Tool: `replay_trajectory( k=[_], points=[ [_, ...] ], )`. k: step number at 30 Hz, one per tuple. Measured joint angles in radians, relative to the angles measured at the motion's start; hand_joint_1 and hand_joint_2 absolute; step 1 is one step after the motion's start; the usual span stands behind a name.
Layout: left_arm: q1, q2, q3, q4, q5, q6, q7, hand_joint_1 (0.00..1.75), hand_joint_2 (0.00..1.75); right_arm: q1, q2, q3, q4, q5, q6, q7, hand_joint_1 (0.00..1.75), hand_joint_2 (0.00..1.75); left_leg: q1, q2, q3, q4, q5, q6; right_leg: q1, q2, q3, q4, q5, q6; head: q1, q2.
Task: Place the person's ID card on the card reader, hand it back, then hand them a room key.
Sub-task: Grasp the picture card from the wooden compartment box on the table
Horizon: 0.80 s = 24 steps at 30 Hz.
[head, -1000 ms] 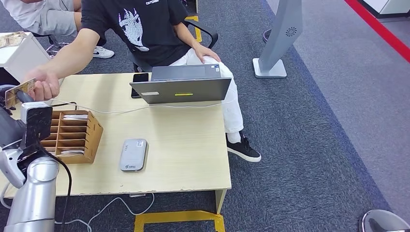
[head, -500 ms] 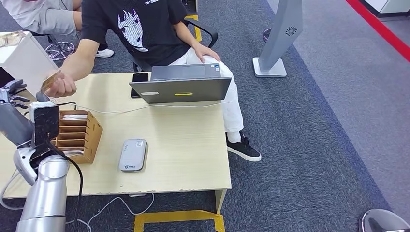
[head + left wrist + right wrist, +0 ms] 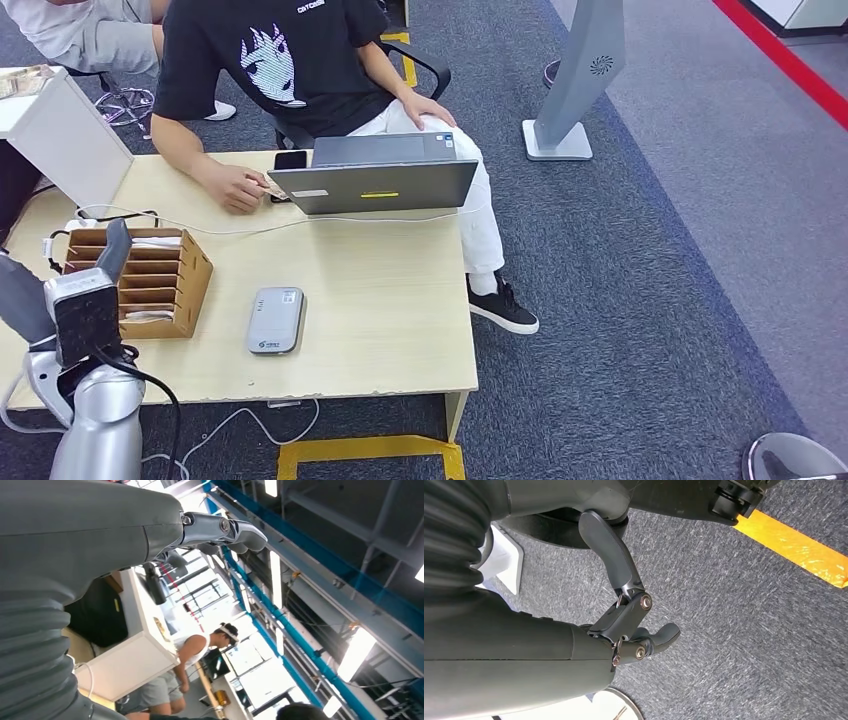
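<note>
Pale wood for the bench (image 3: pixel 390 300), with the grey card reader (image 3: pixel 276 320) lying flat near its front edge and nothing on top of it. Across the bench, by the corner of the laptop (image 3: pixel 375 185), the person's hand (image 3: pixel 237 187), pinching a small tan card, most likely the ID card (image 3: pixel 272 189), though too small to read. Judging from that: reading and hand-back apparently finished, card back with its owner. Room key not yet handed over.

Left hand (image 3: pixel 165 530) raised at the bench's near left corner, palm side turned up toward the ceiling lights in the wrist view, fingers loosely spread, holding nothing. Right hand (image 3: pixel 624 615) hanging low over the carpet, thumb and fingers apart, likewise empty. No key in either.

Probably next: reaching into the slotted wooden organiser (image 3: pixel 150 280) just beside the left hand, with pale cards showing in a few of its slots, presumably the keys.

Elsewhere on the bench: a dark phone (image 3: pixel 290 160) behind the laptop and a white cable (image 3: pixel 300 225) trailing across. Around it, grey-blue carpet (image 3: pixel 640 280), a red stripe (image 3: pixel 790 60) at the far right, a grey pedestal stand (image 3: pixel 580 80), yellow frame under the bench, and a second seated person (image 3: pixel 90 30) at the far left.
</note>
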Motion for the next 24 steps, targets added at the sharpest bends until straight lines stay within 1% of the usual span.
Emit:
replay_trajectory(
  k=[3, 5, 8, 10, 12, 13, 15, 18, 21, 24],
  points=[
    [0.055, 0.003, -0.013, -0.073, -0.006, 0.01, -0.011, 0.0, 1.75, 0.003, 0.0, -0.005, 0.0, -0.01, -0.007, -0.002, 0.0, 1.75, 0.0, 0.0, 0.0, 0.0, 0.0, 0.0, 0.0, 0.0, 0.0, 0.0, 0.0, 0.0, 0.0, 0.0],
    [0.098, 0.017, -0.023, -0.122, -0.007, -0.026, 0.011, 0.0, 1.75, 0.005, 0.0, -0.014, 0.0, -0.024, -0.014, -0.009, 0.0, 1.75, 0.0, 0.0, 0.0, 0.0, 0.0, 0.0, 0.0, 0.0, 0.0, 0.0, 0.0, 0.0, 0.0, 0.0],
    [0.166, 0.064, -0.043, -0.185, 0.024, -0.182, 0.069, 0.0, 1.75, 0.01, 0.001, -0.031, 0.0, -0.039, -0.021, -0.019, 0.0, 1.75, 0.0, 0.0, 0.0, 0.0, 0.0, 0.0, 0.0, 0.0, -0.001, 0.0, 0.0, 0.0, 0.0, 0.0],
    [0.205, 0.101, -0.053, -0.217, 0.039, -0.289, 0.086, 0.0, 1.75, 0.012, 0.001, -0.042, 0.0, -0.046, -0.022, -0.022, 0.0, 1.75, 0.0, 0.0, -0.001, 0.0, 0.0, 0.0, 0.0, 0.0, -0.001, 0.0, -0.001, 0.0, 0.0, 0.0],
    [0.249, 0.135, -0.06, -0.245, 0.008, -0.364, 0.098, 0.0, 1.75, 0.014, 0.001, -0.052, 0.0, -0.05, -0.022, -0.026, 0.0, 1.75, 0.0, 0.001, 0.0, 0.0, 0.0, 0.0, 0.0, 0.001, -0.001, 0.0, -0.001, 0.0, 0.0, 0.0],
    [0.276, 0.152, -0.062, -0.259, -0.032, -0.383, 0.11, 0.0, 1.75, 0.015, 0.001, -0.057, 0.0, -0.051, -0.022, -0.027, 0.0, 1.75, 0.0, 0.002, 0.0, -0.001, 0.0, 0.0, 0.0, 0.002, -0.001, 0.0, -0.001, 0.0, 0.0, 0.0],
    [0.337, 0.184, -0.064, -0.288, -0.152, -0.388, 0.154, 0.0, 1.75, 0.017, 0.001, -0.068, 0.0, -0.052, -0.023, -0.028, 0.0, 1.75, 0.0, 0.003, 0.0, -0.001, 0.0, 0.0, 0.0, 0.003, -0.001, 0.0, -0.001, 0.0, 0.0, 0.0],
    [0.427, 0.227, -0.064, -0.33, -0.307, -0.364, 0.236, 0.0, 1.75, 0.019, 0.001, -0.085, 0.0, -0.059, -0.023, -0.028, 0.0, 1.75, 0.0, 0.003, -0.001, -0.001, -0.001, 0.0, 0.0, 0.002, -0.002, 0.0, -0.001, 0.0, 0.0, 0.0],
    [0.501, 0.254, -0.064, -0.364, -0.332, -0.343, 0.276, 0.0, 1.75, 0.021, 0.001, -0.1, 0.0, -0.067, -0.023, -0.028, 0.0, 1.75, 0.0, 0.002, -0.001, -0.001, -0.001, 0.0, 0.0, 0.002, -0.002, 0.0, -0.001, 0.0, 0.0, 0.0],
    [0.547, 0.269, -0.064, -0.384, -0.332, -0.339, 0.285, 0.0, 1.75, 0.022, 0.001, -0.109, 0.0, -0.068, -0.024, -0.028, 0.0, 1.75, 0.0, 0.002, -0.001, -0.001, -0.001, 0.0, 0.0, 0.002, -0.001, 0.0, -0.001, 0.0, 0.0, 0.0]
  ],
)
